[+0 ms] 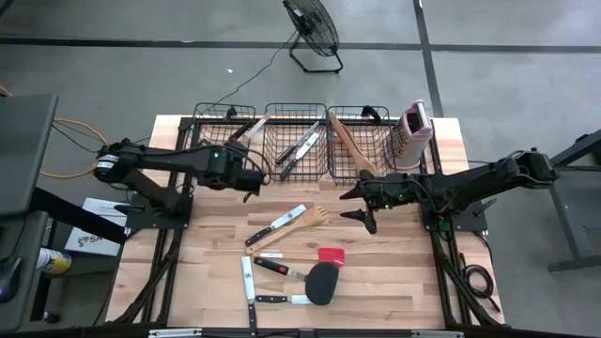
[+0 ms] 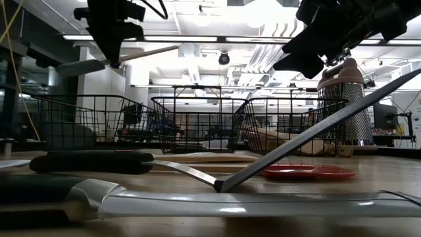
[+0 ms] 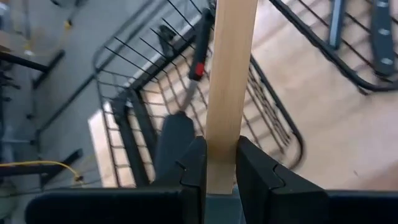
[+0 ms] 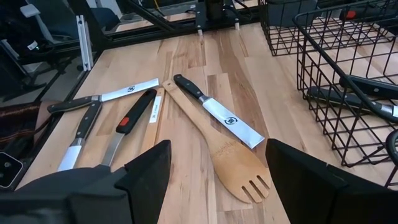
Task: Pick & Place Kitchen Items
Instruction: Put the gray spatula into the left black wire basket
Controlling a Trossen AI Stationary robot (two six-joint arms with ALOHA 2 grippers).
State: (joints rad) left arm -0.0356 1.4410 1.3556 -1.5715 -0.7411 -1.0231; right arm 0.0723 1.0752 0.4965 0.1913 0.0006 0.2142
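My left gripper (image 1: 252,183) hangs just in front of the left wire basket (image 1: 223,131) and is shut on a pale wooden utensil (image 3: 229,74), also seen in the low view (image 2: 151,54). My right gripper (image 1: 362,205) stands open above the table in front of the right basket (image 1: 357,141). Nothing is between its fingers (image 4: 217,180). Below it a wooden slotted spoon (image 4: 217,149) and a knife (image 4: 217,115) lie flat on the table. More knives (image 1: 249,282), a red spatula (image 1: 331,254) and a black spatula (image 1: 321,282) lie near the front. My left gripper pinches the wooden utensil's flat handle (image 3: 221,158) between its two fingers, which lie across it. The fingers slant down from above. The utensil is lifted clear and nearly level, sticking out on both sides of the gripper in the low view.
Three black wire baskets stand in a row at the far edge; the middle one (image 1: 296,141) holds knives and the right one wooden utensils. A pink-and-white grater (image 1: 413,131) stands upright at the far right. A floor fan (image 1: 315,33) stands beyond the table.
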